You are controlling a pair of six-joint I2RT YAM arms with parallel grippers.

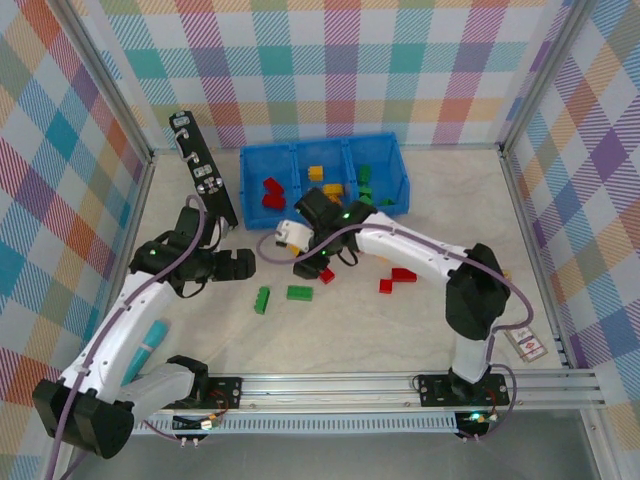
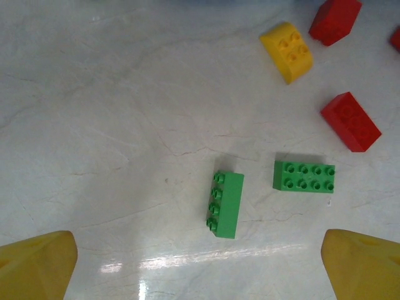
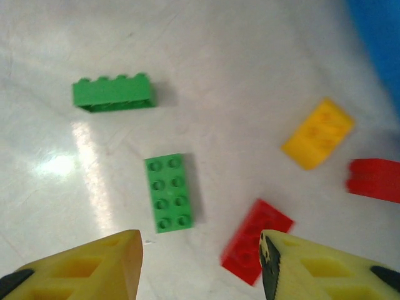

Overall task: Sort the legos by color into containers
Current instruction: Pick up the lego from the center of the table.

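Left gripper (image 2: 200,270) hovers with fingers spread wide above a flat green lego (image 2: 304,177) and a second green lego (image 2: 225,204) tipped on its side, both on the table (image 2: 112,125). Right gripper (image 3: 201,265) hangs parted over a red lego (image 3: 255,249), pinching nothing. Beyond, the blue bin (image 1: 402,188) holds red, yellow and green bricks in its left, middle and right compartments

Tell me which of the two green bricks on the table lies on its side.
The narrow green brick, left of the pair in the left wrist view: its studs point sideways. The other green brick lies flat, studs up.
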